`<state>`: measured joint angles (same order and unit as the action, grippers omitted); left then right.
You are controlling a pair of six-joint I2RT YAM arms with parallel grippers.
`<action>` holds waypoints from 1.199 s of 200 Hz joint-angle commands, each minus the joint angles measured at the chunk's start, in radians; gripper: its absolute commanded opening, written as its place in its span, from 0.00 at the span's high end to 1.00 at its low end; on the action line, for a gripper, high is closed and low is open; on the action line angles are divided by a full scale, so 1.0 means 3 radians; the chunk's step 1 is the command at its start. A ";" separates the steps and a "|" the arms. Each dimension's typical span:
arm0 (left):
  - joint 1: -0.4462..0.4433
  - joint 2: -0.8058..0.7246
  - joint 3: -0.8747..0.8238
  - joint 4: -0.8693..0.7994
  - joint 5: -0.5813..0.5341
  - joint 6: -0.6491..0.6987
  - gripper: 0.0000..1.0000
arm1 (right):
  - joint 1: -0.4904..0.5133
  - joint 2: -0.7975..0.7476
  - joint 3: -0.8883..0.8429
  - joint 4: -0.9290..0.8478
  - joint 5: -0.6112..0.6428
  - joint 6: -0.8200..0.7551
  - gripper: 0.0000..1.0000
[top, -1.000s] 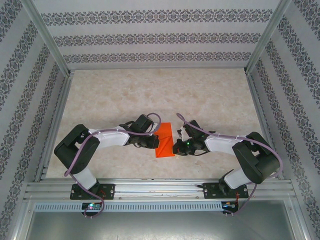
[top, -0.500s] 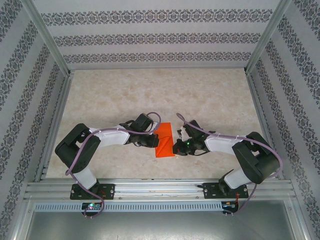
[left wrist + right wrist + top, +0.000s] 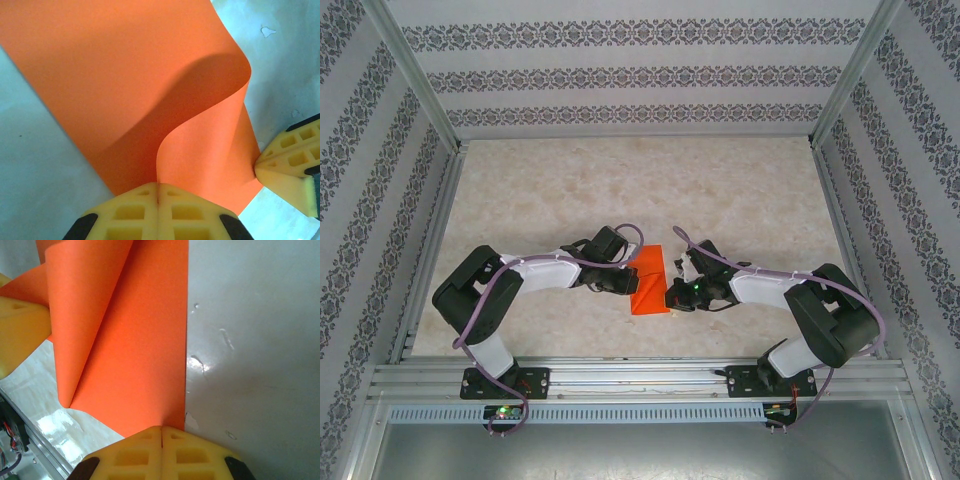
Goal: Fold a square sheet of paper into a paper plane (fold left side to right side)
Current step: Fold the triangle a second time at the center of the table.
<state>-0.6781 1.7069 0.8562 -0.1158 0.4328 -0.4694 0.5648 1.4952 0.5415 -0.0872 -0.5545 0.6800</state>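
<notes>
Left claw (image 3: 158,194) clamped on raised, curled edge of thin bright orange-red square paper sheet (image 3: 125,75). Right claw (image 3: 161,434) closed, tips touching sheet's opposite edge. Sheet lies between claws on pale tabletop (image 3: 570,190).

I read no text, label, brand, number or sign on any of my feeds. The patterned bands on the walls (image 3: 620,36) are ornament, not lettering, and the square sheet of paper (image 3: 125,75) is plain orange with nothing printed on the faces I see.
</notes>
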 commanded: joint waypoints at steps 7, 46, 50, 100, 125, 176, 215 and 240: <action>0.0065 0.0063 0.0081 -0.0131 -0.0087 0.0133 1.00 | -0.0029 0.0083 -0.0056 -0.0250 0.0232 -0.0058 1.00; 0.0065 0.0097 0.0088 -0.0125 -0.0088 0.0143 1.00 | -0.0028 0.0090 -0.0056 -0.0246 0.0227 -0.0058 1.00; 0.0063 0.0101 0.0088 -0.0121 -0.0088 0.0143 1.00 | -0.0029 0.0088 -0.0056 -0.0248 0.0227 -0.0058 1.00; 0.0066 0.0158 0.0095 -0.0069 -0.0069 0.0138 1.00 | -0.0029 0.0088 -0.0051 -0.0255 0.0222 -0.0063 1.00; 0.0066 0.0150 0.0096 -0.0038 -0.0019 0.0142 1.00 | -0.0026 0.0094 -0.0049 -0.0252 0.0227 -0.0064 1.00; 0.0063 0.0139 0.0078 -0.0028 0.0002 0.0142 1.00 | -0.0029 0.0098 -0.0032 -0.0253 0.0222 -0.0068 1.00; 0.0066 0.0031 0.0060 -0.0021 0.0027 0.0155 1.00 | -0.0032 0.0116 -0.0022 -0.0267 0.0232 -0.0068 1.00; 0.0066 -0.0067 0.0050 -0.0023 0.0038 0.0187 1.00 | -0.0033 0.0134 -0.0013 -0.0268 0.0232 -0.0073 1.00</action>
<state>-0.6720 1.7321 0.8692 -0.1196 0.4267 -0.4473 0.5648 1.4960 0.5419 -0.0879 -0.5545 0.6765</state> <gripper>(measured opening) 0.055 0.046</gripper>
